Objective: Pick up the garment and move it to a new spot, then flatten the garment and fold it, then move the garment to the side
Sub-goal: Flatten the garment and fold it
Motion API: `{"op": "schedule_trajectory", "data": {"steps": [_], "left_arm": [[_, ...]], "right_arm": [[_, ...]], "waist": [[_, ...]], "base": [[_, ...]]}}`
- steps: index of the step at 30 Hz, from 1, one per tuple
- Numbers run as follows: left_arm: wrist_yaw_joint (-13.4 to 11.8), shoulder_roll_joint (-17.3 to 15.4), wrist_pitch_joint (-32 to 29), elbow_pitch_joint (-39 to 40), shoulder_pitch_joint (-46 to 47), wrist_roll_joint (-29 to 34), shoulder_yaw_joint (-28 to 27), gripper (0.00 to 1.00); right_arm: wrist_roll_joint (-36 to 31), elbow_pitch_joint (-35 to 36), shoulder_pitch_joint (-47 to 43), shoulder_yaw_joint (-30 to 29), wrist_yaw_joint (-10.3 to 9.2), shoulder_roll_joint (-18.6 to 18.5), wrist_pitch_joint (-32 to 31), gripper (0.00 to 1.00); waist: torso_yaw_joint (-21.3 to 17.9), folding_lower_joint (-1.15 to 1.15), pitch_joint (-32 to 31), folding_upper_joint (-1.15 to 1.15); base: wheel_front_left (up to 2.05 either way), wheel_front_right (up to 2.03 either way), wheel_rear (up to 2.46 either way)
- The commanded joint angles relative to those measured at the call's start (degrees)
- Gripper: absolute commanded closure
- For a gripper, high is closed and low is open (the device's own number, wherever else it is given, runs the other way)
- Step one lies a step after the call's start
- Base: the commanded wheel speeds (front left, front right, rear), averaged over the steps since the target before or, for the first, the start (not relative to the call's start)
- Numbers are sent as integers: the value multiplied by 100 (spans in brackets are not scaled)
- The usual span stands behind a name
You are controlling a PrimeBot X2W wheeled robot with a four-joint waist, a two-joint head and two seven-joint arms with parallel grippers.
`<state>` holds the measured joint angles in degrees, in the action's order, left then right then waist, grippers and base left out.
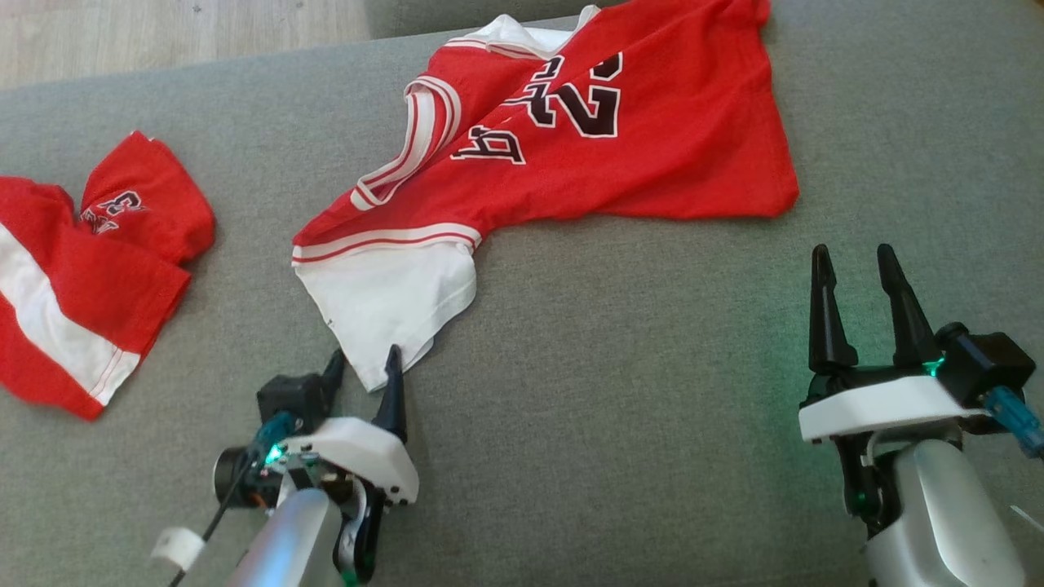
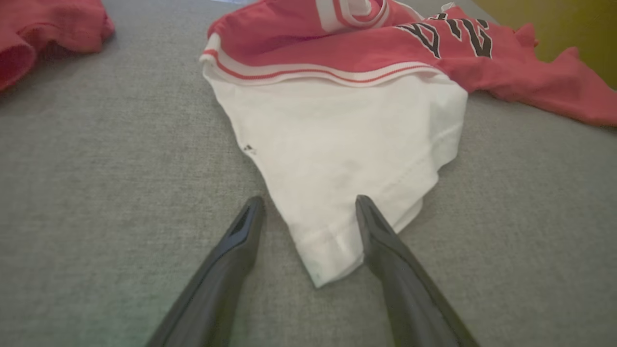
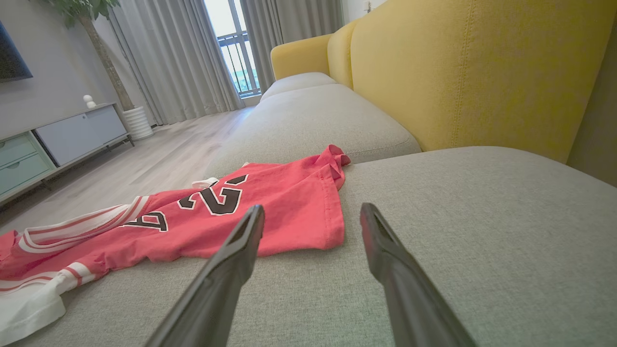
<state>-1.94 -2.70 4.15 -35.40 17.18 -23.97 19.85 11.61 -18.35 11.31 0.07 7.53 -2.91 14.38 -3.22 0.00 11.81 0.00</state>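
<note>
Red jersey (image 1: 603,130) laid on sofa (image 1: 612,367), sleeve tip straddled by parted left end effector (image 1: 365,355), right end effector (image 1: 852,251) parted, nothing held.

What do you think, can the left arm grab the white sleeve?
Probably yes: the left gripper is open, its fingers either side of the near corner of the sleeve, with nothing in the way.

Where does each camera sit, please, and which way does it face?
Head view: on the head, looking down at the sofa seat, the jersey and a second red garment; left gripper and right gripper show, both open.
Left wrist view: low over the seat, facing the jersey's white sleeve, its corner between the open fingers.
Right wrist view: low, facing along the seat past the jersey to the yellow backrest; own fingers show.
Shared: all three show the jersey.
</note>
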Motion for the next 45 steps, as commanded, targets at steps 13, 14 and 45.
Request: {"op": "schedule_trajectory", "data": {"steps": [13,14,45], "left_arm": [[337,-21,871,729,285,-322,-140,100],[364,-21,962,873,303,-327,-170,100],[698,-18,1085,2790,-116,-81,-537,100]], "right_arm": [[-173,-300,491,-62,-4,3,-130,0],[-187,-410,567,-137,-4,3,-209,0],[-7,-5162,3276,-909,-4,3,-20,100]], "waist": [[306,0,49,0],[351,0,56,0],[808,0,335,0]], "base": [[0,0,0],[0,0,0],[0,0,0]]}}
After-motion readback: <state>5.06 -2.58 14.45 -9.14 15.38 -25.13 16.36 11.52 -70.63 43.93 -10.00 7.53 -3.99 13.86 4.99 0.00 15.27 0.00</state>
